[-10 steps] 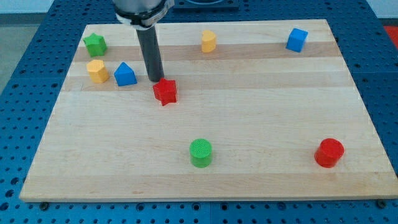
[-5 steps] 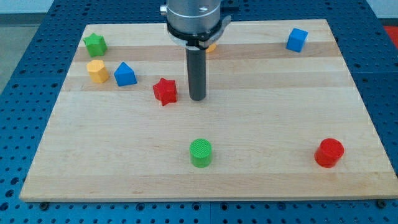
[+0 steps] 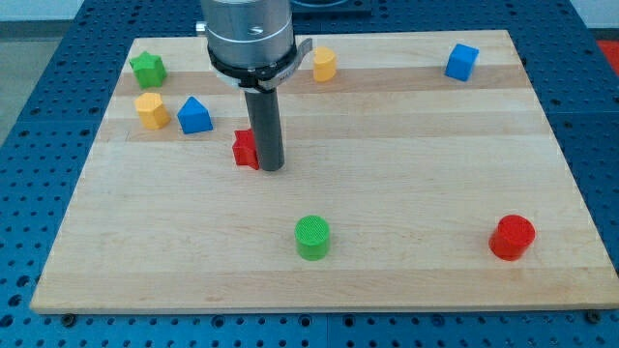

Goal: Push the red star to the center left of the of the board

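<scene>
The red star [image 3: 244, 148] lies on the wooden board [image 3: 406, 184], left of the middle and partly hidden by my rod. My tip [image 3: 270, 168] rests on the board right against the star's right side, a little toward the view's bottom. The rod rises from there to the metal arm head [image 3: 248, 39] near the view's top.
A blue house-shaped block [image 3: 194, 115], a yellow block [image 3: 150, 110] and a green star [image 3: 147, 69] sit up and left of the red star. A yellow block [image 3: 324, 64] and a blue cube [image 3: 461, 61] lie near the top edge. A green cylinder [image 3: 312, 237] and a red cylinder [image 3: 511, 237] lie near the bottom.
My tip went from the star's upper left around to its right, then came back left against it. The red star has shifted slightly to the left.
</scene>
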Controlling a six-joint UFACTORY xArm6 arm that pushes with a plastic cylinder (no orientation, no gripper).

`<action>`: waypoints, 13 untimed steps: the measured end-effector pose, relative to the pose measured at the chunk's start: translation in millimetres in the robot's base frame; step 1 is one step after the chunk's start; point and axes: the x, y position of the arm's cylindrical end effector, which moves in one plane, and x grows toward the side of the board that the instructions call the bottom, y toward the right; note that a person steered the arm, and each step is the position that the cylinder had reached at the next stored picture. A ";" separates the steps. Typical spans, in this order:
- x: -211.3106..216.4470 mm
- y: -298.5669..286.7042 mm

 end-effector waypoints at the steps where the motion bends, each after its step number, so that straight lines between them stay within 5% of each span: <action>1: 0.0 0.7; 3: -43.6 42.5; 5: -43.7 30.9; 10: -41.9 -95.7; 12: -75.2 -34.9; 13: -57.5 -21.8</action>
